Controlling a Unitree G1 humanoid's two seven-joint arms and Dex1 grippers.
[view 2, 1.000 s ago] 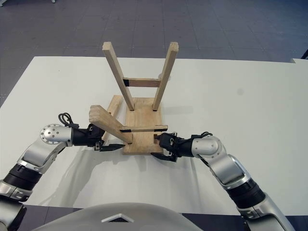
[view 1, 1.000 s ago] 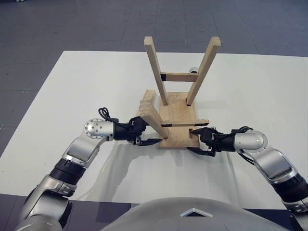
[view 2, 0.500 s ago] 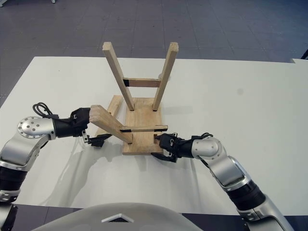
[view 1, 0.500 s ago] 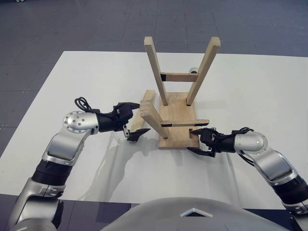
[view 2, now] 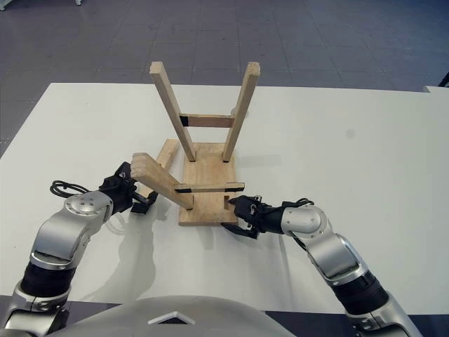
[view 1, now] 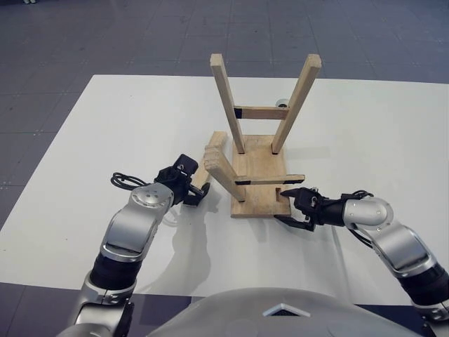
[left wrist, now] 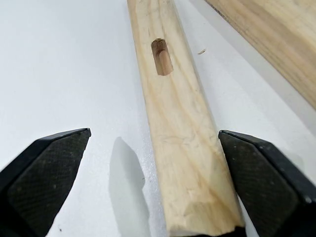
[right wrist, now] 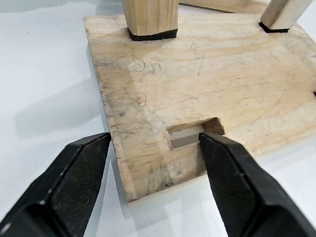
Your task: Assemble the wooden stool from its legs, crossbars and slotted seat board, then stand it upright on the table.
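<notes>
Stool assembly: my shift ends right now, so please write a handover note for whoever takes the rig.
Left gripper: open, straddling the near end of the loose leg, which lies on the table left of the seat board.
Right gripper: part shut on the board's near right corner, by the empty slot.
Done: three legs stand in the upturned board, with two crossbars on them.
Left: seat the loose leg in that slot, then turn everything upright.

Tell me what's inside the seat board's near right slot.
Nothing: the slot in the board is empty, pale table showing through. A finger of the right claw hides one corner.
</notes>
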